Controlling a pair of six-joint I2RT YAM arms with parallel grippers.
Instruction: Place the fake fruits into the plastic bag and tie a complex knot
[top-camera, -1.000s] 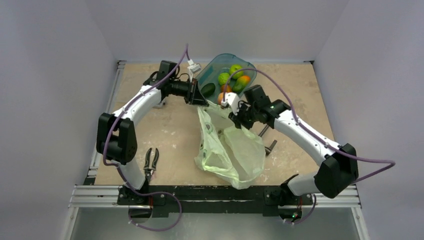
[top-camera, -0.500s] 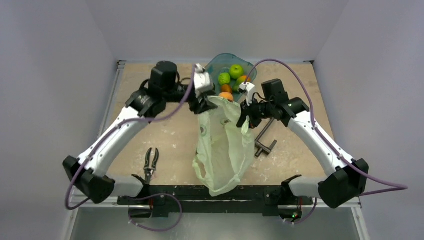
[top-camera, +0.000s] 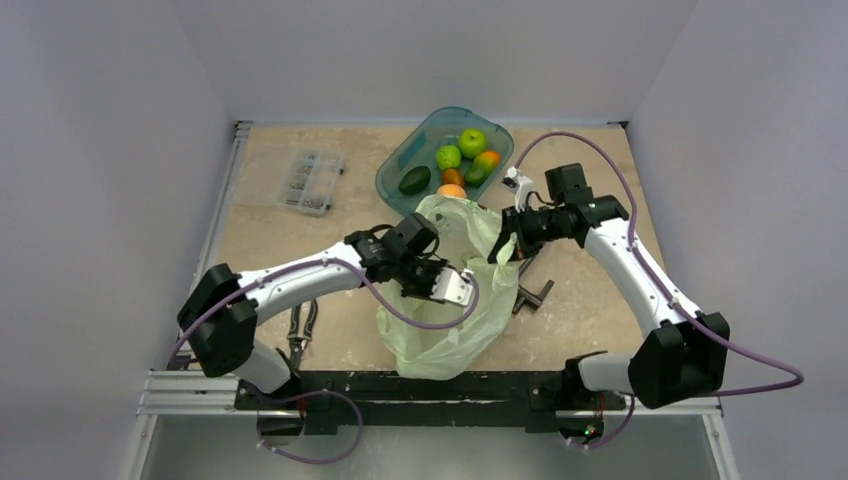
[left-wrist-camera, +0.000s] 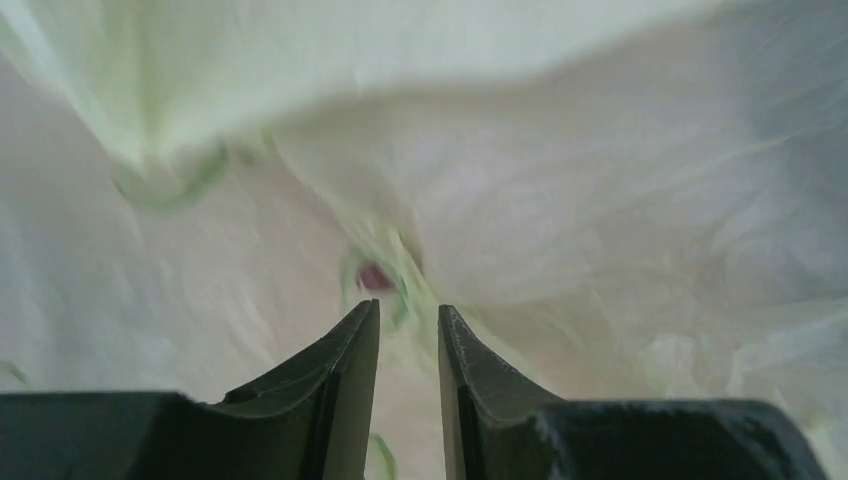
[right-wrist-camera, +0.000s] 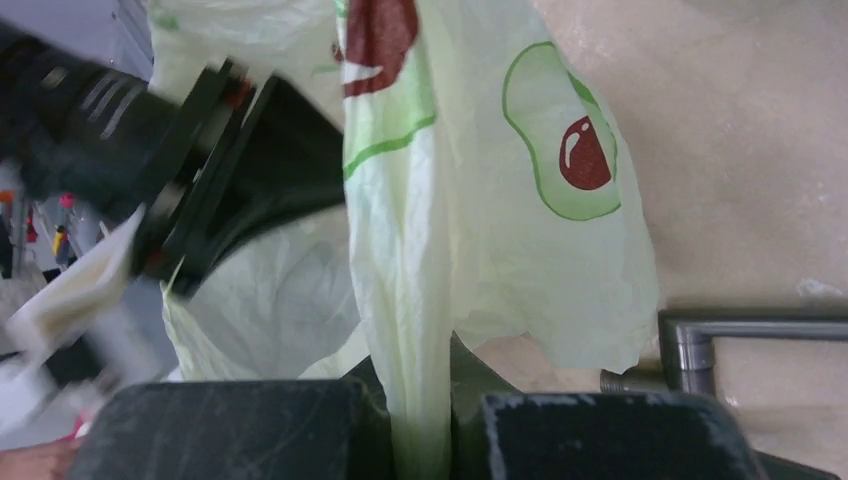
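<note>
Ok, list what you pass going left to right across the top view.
parts box → avocado → lime → apple → T-handle tool. The bag overlaps several of these, so it is left out.

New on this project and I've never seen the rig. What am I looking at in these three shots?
Two robot arms are bolted at the near edge of a table. The wide picture comes from a fixed overhead camera. The other two come from a camera on each wrist, looking past its own fingers. On the table: a teal tub of fake fruits, a green bag, pliers, a parts box, a metal handle. The right gripper pinches the bag's edge. The left gripper, jaws slightly apart, noses into the bag, seemingly holding nothing.
</note>
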